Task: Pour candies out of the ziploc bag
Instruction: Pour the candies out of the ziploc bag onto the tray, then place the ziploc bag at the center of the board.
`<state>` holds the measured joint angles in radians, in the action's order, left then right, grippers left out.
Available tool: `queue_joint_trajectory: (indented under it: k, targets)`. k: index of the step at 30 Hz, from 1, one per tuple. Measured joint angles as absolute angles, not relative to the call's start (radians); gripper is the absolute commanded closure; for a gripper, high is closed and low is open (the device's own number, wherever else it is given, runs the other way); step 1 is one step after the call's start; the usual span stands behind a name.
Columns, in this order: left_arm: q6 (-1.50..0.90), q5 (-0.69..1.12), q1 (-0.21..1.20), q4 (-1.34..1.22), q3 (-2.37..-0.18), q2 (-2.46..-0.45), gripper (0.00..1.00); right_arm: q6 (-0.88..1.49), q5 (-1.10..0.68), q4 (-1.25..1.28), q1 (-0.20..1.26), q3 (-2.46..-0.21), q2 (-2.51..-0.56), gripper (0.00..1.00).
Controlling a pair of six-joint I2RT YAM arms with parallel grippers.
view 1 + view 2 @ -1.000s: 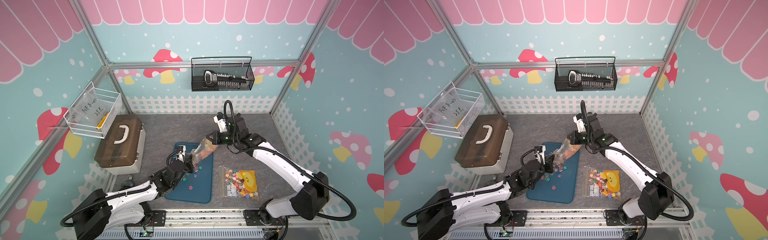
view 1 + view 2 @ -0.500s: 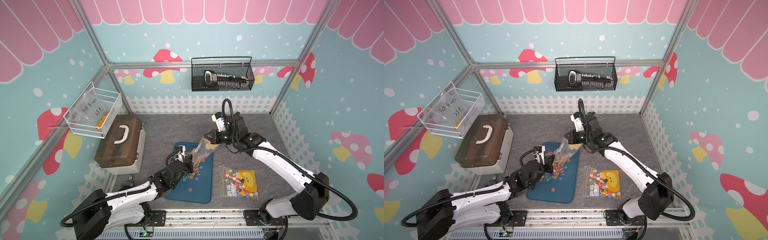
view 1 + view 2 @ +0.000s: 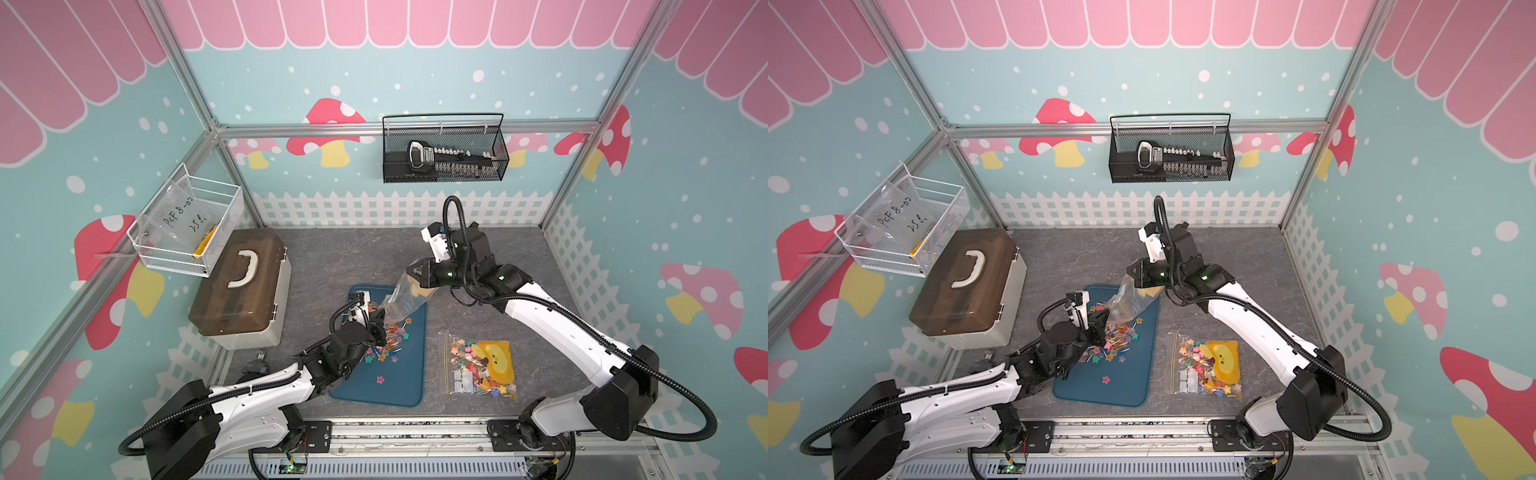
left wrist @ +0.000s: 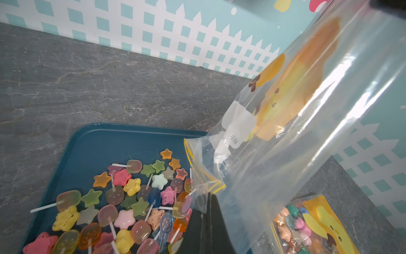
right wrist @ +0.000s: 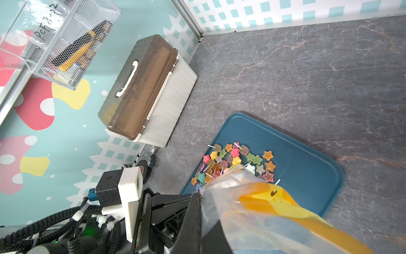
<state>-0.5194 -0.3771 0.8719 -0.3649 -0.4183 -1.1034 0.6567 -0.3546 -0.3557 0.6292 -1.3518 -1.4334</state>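
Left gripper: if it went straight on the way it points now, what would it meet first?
The ziploc bag, whose mouth edge the left gripper pinches. Beyond it probably the grey tabletop, but depth is unclear.

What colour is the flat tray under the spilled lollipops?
Dark teal-blue. The flat plastic tray shows best in the right wrist view.

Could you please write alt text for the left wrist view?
A clear plastic ziploc bag with a yellow duck print, apparently empty, tilts mouth-down over a dark blue tray heaped with small colourful star and round lollipop candies. The left end effector pinches its mouth; a second, candy-filled bag lies nearby.
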Motion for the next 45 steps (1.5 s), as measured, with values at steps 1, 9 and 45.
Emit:
queue_joint_trajectory:
  k: [1,9,45]
  targets:
    - [-0.519,-0.375,0.871,-0.368,-0.418,-1.104,0.95,0.656,-0.354,-0.357,0.63,-1.354,-1.433,1.0]
    - [-0.519,-0.363,0.871,-0.385,-0.418,-1.116,0.95,0.649,-0.344,-0.377,0.638,-1.37,-1.433,1.0]
    - [-0.306,-0.036,0.839,-0.203,-1.041,-1.516,1.0,0.604,0.072,-0.322,0.406,-1.051,-1.155,1.0]
